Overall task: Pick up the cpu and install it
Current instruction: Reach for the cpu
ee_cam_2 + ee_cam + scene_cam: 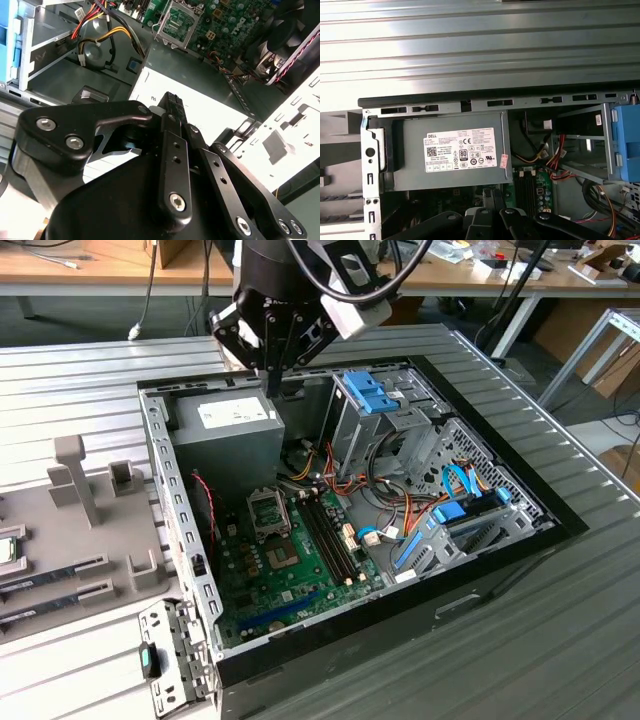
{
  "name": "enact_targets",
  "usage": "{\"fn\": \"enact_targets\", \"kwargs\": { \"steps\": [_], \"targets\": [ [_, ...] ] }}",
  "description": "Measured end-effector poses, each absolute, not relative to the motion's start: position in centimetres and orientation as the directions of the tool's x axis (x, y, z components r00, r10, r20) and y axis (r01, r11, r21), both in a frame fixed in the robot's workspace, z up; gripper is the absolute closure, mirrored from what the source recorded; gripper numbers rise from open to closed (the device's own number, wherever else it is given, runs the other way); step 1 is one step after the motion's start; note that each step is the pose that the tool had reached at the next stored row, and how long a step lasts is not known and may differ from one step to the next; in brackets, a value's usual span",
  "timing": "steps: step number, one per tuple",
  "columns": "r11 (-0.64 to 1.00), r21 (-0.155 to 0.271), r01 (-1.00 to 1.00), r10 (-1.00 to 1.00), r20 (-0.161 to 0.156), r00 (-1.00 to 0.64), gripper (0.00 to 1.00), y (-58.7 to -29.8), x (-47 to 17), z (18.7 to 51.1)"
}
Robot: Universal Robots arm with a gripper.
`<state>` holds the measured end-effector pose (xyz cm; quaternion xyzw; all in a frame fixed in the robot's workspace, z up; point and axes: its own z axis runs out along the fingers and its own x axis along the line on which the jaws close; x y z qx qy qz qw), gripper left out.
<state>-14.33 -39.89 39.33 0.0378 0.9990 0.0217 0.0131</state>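
The claw (272, 380), built of matt black metal links with bright screw heads, hangs over the back of an open computer case (185, 570). Its fingers are drawn together to a narrow point, closed, and nothing is held between them; this is seen in both wrist views as well (172, 102) (492, 194). Just beneath it sits the power supply (225, 430), a plain grey sheet-metal box with a white label on top, also seen in the first wrist view (451, 150).

The cpu (6, 549), a small flat square with a silver-grey top and a thin green rim, lies outside the case on a grey moulded tray (90, 530) at the exterior view's left edge, where it is partly cut off. It is well apart from the claw. Long narrow memory sticks (60, 567) are laid flat on the tray just beside it.

Inside the case a green motherboard (250, 585) is crowded with small parts. On it, the hinged metal socket frame (268, 510) is seen as a bright square outline, shown too in the second wrist view (175, 22). A perforated steel case wall (170, 510) and the tray's upright grey posts (72, 475) stand between the cpu and the socket. Bundled red, yellow and orange cables (345, 480) and a blue plastic drive bracket (365, 390) are crowded beside the board. Everything is carried on a ribbed grey metal worktop (560, 630).
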Motion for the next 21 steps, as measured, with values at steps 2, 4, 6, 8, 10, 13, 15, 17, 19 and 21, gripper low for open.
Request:
{"fn": "enact_targets", "kwargs": {
  "steps": [2, 4, 6, 8, 10, 13, 15, 17, 19, 21],
  "targets": [
    [0.996, 0.044, 0.075, 0.076, -0.024, -0.997, 0.89, -39.89, -14.39, 39.33],
    [0.996, 0.044, 0.075, 0.076, -0.024, -0.997, 0.89, -39.89, -14.46, 39.33],
    [0.996, 0.044, 0.075, 0.076, -0.024, -0.997, 0.89, -39.89, -14.52, 39.33],
    [0.996, 0.044, 0.075, 0.076, -0.024, -0.997, 0.89, -39.89, -14.55, 39.33],
    [0.996, 0.044, 0.075, 0.076, -0.025, -0.997, 0.89, -39.89, -14.59, 39.33],
    [0.996, 0.044, 0.075, 0.076, -0.024, -0.997, 0.89, -39.89, -14.69, 39.33],
    [0.996, 0.044, 0.075, 0.076, -0.024, -0.997, 0.89, -39.89, -14.76, 39.33],
    [0.996, 0.044, 0.075, 0.076, -0.025, -0.997, 0.89, -39.89, -14.84, 39.33],
    [0.996, 0.044, 0.075, 0.076, -0.024, -0.997, 0.89, -39.89, -14.91, 39.33],
    [0.996, 0.044, 0.075, 0.076, -0.025, -0.997, 0.89, -39.89, -15.0, 39.33]
  ]
}}
